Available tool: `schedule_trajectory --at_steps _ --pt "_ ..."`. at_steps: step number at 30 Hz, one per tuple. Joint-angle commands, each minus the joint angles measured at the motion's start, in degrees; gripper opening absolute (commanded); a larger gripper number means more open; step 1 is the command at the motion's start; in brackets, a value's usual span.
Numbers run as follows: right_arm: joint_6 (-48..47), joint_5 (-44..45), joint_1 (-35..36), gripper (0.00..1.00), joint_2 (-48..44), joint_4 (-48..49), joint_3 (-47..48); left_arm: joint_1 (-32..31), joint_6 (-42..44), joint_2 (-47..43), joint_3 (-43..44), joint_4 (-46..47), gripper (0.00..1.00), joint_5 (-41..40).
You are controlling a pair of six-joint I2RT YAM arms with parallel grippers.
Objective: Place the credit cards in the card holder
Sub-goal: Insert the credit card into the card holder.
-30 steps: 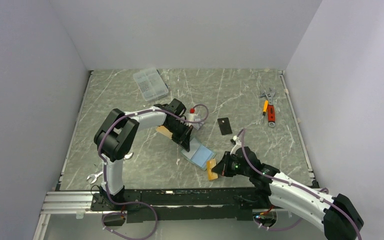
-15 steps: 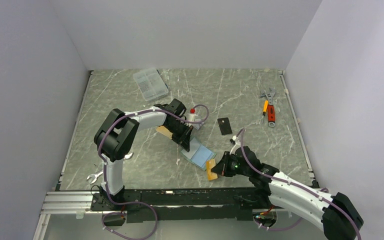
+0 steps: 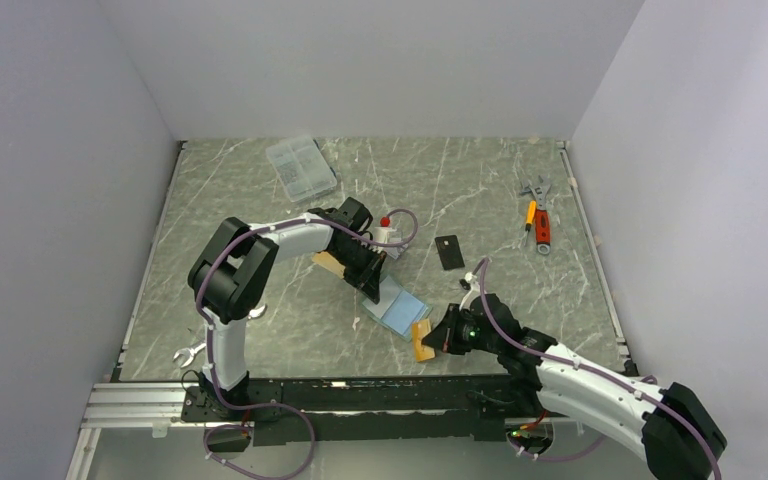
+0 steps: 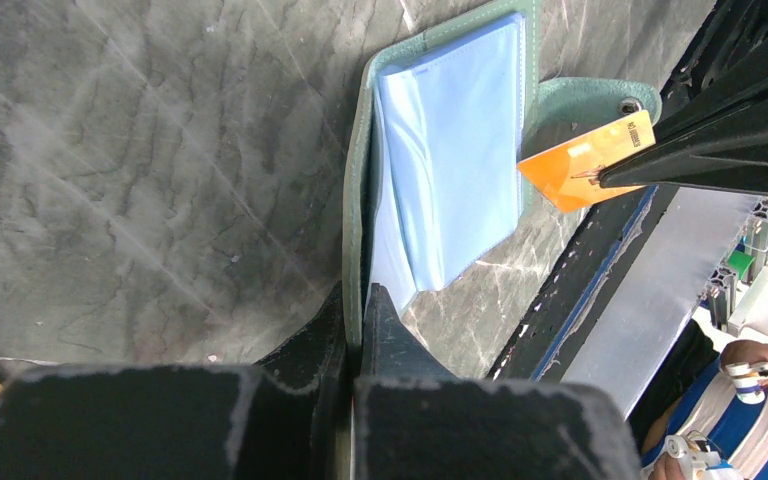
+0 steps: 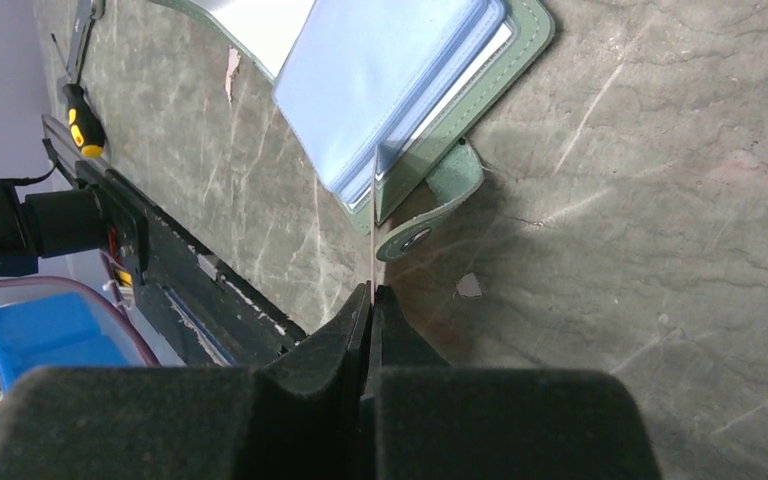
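Grey-green veined marble tabletop, open card holder on it, pale walls

Lab cell: white walls, marble tabletop

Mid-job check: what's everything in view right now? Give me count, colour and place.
card holder: one, grey-green with light blue inside, open at table centre
orange card: one, orange, at the holder's snap-tab edge
compartment box: one, clear, far left of table
black square piece: one, black, right of centre
adjustable wrench: one, silver, far right
handled tools: orange and red, count unclear, beside the wrench
small wrench: one, silver, by the left arm's base
tan flat piece: one, partly hidden under the left arm
left gripper: shut on the card holder's cover edge
right gripper: shut on the orange card
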Motion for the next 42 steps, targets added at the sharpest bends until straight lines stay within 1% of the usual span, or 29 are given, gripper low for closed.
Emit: schedule_trajectory --at_steps 1,13,29,33,38,42 --pt "0.52 -0.78 -0.22 0.00 0.88 4.27 -0.33 -0.35 1.24 -2.66 1.16 -0.12 0.00 0.26" --pt "-0.20 -0.14 -0.20 0.00 1.66 6.15 0.64 -0.31 1.51 -2.68 1.14 -0.24 0.00 0.35" --pt "-0.92 -0.64 -0.73 0.00 8.27 11.03 1.25 -0.34 1.60 -3.21 0.89 0.05 0.00 0.33" --pt "-0.73 -0.77 -1.03 0.00 8.65 12.70 0.99 -0.32 1.59 -3.28 0.74 0.16 0.00 0.30" --pt "-2.02 -1.47 -1.89 0.00 8.65 11.64 3.31 -0.31 1.68 -3.21 1.01 -0.01 0.00 0.29" --pt "-3.96 -3.17 -3.25 0.00 10.49 9.60 6.19 -0.38 1.60 -3.31 0.98 -0.01 0.00 0.19"
